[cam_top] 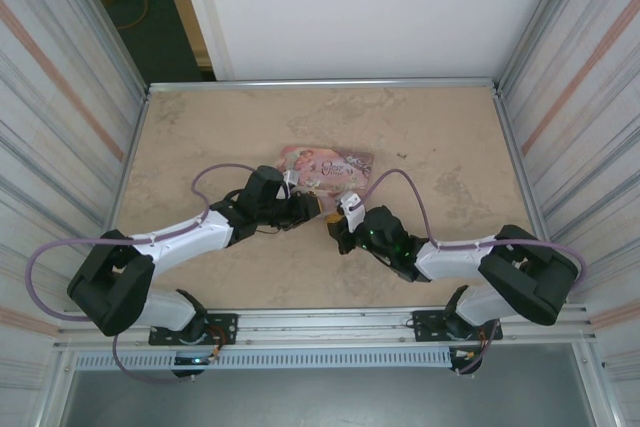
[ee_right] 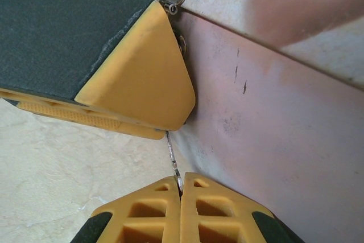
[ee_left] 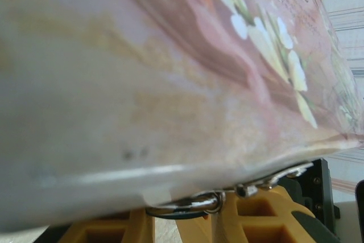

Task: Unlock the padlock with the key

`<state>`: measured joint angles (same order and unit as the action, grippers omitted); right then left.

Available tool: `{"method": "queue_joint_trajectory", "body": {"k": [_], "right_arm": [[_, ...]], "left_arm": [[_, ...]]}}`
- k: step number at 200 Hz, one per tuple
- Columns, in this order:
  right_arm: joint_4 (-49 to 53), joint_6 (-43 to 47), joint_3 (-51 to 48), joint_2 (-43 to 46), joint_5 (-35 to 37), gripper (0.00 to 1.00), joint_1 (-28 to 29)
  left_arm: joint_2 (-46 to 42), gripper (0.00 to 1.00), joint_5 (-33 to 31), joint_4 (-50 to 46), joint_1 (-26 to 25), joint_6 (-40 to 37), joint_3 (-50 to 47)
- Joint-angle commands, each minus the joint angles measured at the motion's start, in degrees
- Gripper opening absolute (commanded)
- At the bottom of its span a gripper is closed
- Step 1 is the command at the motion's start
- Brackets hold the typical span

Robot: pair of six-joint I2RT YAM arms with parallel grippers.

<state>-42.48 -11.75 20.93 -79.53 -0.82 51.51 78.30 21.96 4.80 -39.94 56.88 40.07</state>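
We see right gripper [ee_right: 181, 179] pinching key [ee_right: 172, 155], blade upright, just beside pink tin [ee_right: 273, 140]. Left gripper [ee_left: 165, 217] clenched on padlock [ee_left: 187, 204] at tin's edge; metal loop visible, body hidden.

The beige stone-patterned counter [cam_top: 420, 137] was viewed from above and behind the arm bases. Both wrist views were taken at very close range against the pink illustrated rectangular tin [ee_left: 170, 72], which was shared by all three views.
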Motion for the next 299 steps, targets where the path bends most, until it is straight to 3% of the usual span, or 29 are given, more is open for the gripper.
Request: {"method": "queue_joint_trajectory", "body": {"k": [1,196,299], "right_arm": [[-9.3,-2.8,2.8,0.9,-6.1,0.0,-1.9],[-11.4,-4.9,3.7,-0.3,-8.6,0.0,-5.4],[-9.5,-4.6,3.1,1.6,-8.0,0.0,-4.3]], "left_arm": [[-1.7,0.0,4.4,0.3,-1.6,0.5,1.2],[-2.4,0.0,4.6,1.6,-1.6,1.6,0.8],[-1.8,0.0,4.7,2.0,-1.6,2.0,1.4]]}}
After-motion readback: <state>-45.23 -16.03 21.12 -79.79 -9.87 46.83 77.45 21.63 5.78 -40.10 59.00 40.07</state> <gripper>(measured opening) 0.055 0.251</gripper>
